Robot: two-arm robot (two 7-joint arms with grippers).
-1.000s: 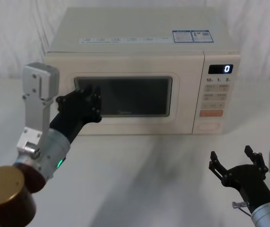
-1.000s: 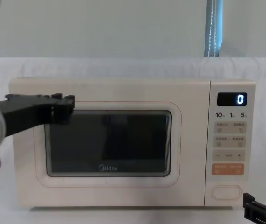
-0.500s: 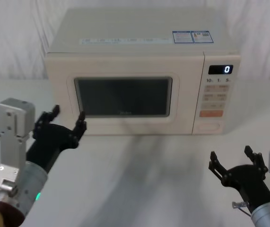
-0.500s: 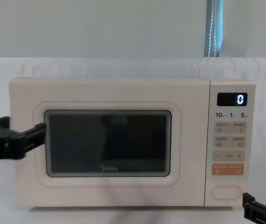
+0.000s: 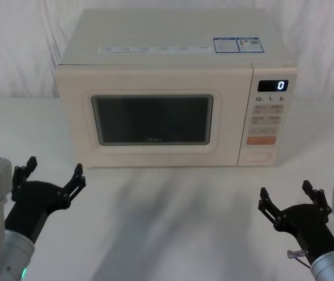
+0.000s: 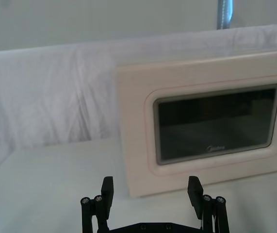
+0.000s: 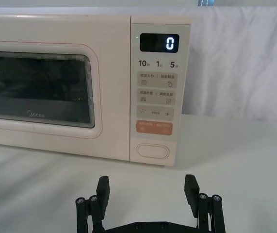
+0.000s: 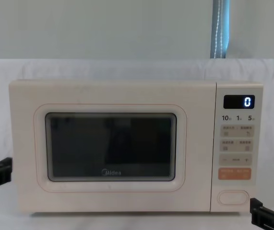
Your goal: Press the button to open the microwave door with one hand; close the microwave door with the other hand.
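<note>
Head view: both grippers, left [image 5: 50, 178] and right [image 5: 286, 198], hover low, jaws spread, microwave door [image 5: 155, 122] shut.

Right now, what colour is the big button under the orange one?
Cream, like the panel; the button shows best in the right wrist view.

The microwave door [image 5: 152, 120] faces me on the table [image 5: 172, 222], the button [image 5: 258, 157] at its lower right. My left pincer [image 5: 50, 178] hovers front-left, my right pincer [image 5: 288, 199] front-right.
</note>
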